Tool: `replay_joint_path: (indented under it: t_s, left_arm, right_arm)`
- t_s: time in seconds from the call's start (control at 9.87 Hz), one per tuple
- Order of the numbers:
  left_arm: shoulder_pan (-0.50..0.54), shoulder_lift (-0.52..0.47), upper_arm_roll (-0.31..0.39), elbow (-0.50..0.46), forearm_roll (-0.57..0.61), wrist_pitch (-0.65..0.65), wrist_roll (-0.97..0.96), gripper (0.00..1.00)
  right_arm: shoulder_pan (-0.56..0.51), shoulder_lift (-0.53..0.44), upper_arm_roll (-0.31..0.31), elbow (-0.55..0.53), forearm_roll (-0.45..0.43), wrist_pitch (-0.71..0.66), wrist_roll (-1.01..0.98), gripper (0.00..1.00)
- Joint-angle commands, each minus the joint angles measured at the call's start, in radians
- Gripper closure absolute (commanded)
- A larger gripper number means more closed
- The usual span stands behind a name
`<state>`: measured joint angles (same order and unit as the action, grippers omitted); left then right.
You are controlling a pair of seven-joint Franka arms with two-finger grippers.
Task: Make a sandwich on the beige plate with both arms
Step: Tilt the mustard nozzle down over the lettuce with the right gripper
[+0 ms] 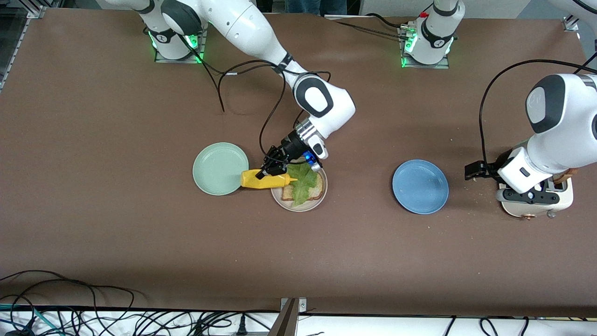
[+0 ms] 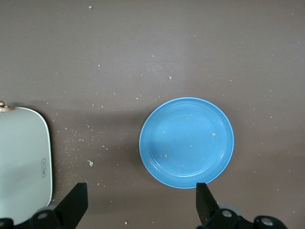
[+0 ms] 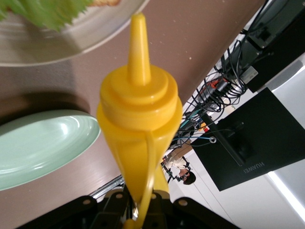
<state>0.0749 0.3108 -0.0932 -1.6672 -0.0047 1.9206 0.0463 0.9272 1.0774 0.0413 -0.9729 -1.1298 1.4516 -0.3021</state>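
The right tool (image 1: 267,171) was clenched on a yellow squeeze bottle (image 1: 264,179), held on its side, nozzle aimed at the beige plate (image 1: 322,196). On that plate lay one bread slice (image 1: 316,188) topped with a lettuce leaf (image 1: 302,182); no second slice covered it. A mint green plate (image 1: 219,169) sat just beside the bottle's base, toward the right arm's end of the worktop (image 1: 116,210); the bottle spanned the gap between the two plates. A blue plate (image 1: 420,186), bare except for crumbs, lay well apart toward the left arm's end, with a cream toaster (image 1: 562,203) beside it. The left tool (image 2: 140,202) hung released, jaws spread wide, over the worktop between the blue plate and the toaster; that arm waited. Crumbs dotted the brown surface around the blue plate. Broad open surface remained nearer the front camera, up to the worktop's edge, where black cables (image 1: 70,312) trailed. A dark monitor (image 3: 248,143) stood in the room.
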Motion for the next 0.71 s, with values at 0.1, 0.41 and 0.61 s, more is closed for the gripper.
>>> replay_joint_path:
  t_s: [0.1, 0.41, 0.61]
  left_arm:
    - [0.003, -0.002, -0.005, 0.001, 0.035, -0.002, -0.017, 0.0]
    - [0.003, -0.004, -0.003, 0.001, 0.037, -0.002, -0.017, 0.0]
    - [0.006, -0.004, -0.003, 0.003, 0.037, -0.002, -0.016, 0.0]
  right_arm:
    - [-0.024, -0.039, -0.014, 0.08, 0.077, -0.074, -0.019, 1.0]
    - [-0.097, -0.132, -0.011, 0.072, 0.197, -0.086, 0.001, 1.0]
    - [-0.149, -0.207, -0.02, 0.039, 0.266, -0.08, 0.021, 1.0]
